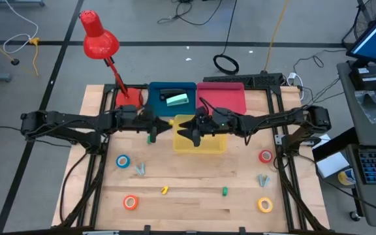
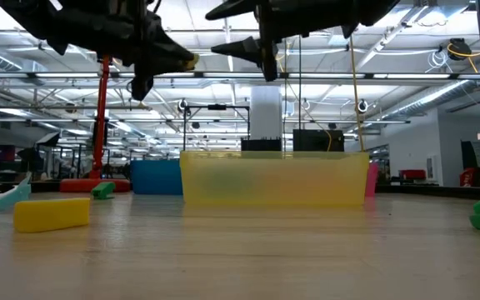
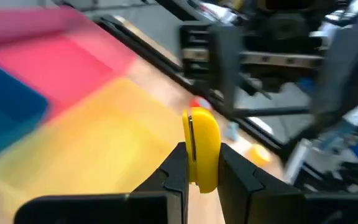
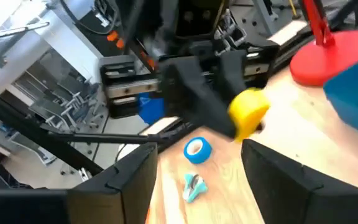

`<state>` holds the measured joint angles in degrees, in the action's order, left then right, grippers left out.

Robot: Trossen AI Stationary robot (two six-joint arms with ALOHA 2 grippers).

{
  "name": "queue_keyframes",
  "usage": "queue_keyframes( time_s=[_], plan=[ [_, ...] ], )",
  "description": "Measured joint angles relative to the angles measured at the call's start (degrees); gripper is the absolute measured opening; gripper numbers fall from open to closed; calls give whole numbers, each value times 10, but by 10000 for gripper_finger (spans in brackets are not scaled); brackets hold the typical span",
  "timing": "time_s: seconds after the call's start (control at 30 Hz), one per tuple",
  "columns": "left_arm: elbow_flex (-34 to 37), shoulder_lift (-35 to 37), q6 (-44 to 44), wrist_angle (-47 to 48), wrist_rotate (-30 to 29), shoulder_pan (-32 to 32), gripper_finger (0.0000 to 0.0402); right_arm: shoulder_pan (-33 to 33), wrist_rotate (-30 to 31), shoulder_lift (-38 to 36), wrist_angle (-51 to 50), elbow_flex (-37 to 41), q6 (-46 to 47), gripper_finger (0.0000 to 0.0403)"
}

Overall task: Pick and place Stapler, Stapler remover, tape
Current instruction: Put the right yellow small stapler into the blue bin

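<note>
My left gripper (image 1: 151,128) hangs above the table just left of the yellow bin (image 1: 201,145), shut on a small yellow stapler (image 3: 201,149). My right gripper (image 1: 189,134) hovers open over the yellow bin and touches nothing. Lying flat on the table are the blue tape (image 1: 122,160), orange tape (image 1: 130,202), red tape (image 1: 265,156) and yellow tape (image 1: 265,204). Two grey stapler removers (image 1: 141,170) (image 1: 262,179), another yellow stapler (image 1: 164,190) and two green staplers (image 1: 225,191) also lie there. A further green stapler (image 1: 177,99) rests inside the blue bin (image 1: 155,91). My left gripper pinches the yellow stapler by its lower part (image 3: 202,177) between the two fingers (image 3: 173,171). The stapler's rounded end (image 3: 201,118) sticks out beyond the fingertips. It is lifted clear of the table, as the right wrist view shows (image 4: 248,111).
A pink bin (image 1: 222,98) stands behind the yellow one, beside the blue bin. A red desk lamp's base (image 1: 126,98) sits at the far left corner, its head (image 1: 98,38) beyond the table. Bare wood lies between the scattered items near the front edge.
</note>
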<state>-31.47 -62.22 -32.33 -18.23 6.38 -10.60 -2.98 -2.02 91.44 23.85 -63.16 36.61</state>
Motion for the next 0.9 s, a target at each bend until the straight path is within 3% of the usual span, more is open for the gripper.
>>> queue_keyframes(
  time_s=[0.23,0.43,0.9],
  plan=[
    [0,1,81,167,-100,-98,52,-4,3,-31,-7,3,-42,235],
    [-9,-55,131,218,-106,-193,57,-7,3,-32,-8,3,-50,235],
    [-222,-286,270,401,-113,-258,62,-19,2,-32,-34,3,-48,235]
  ],
)
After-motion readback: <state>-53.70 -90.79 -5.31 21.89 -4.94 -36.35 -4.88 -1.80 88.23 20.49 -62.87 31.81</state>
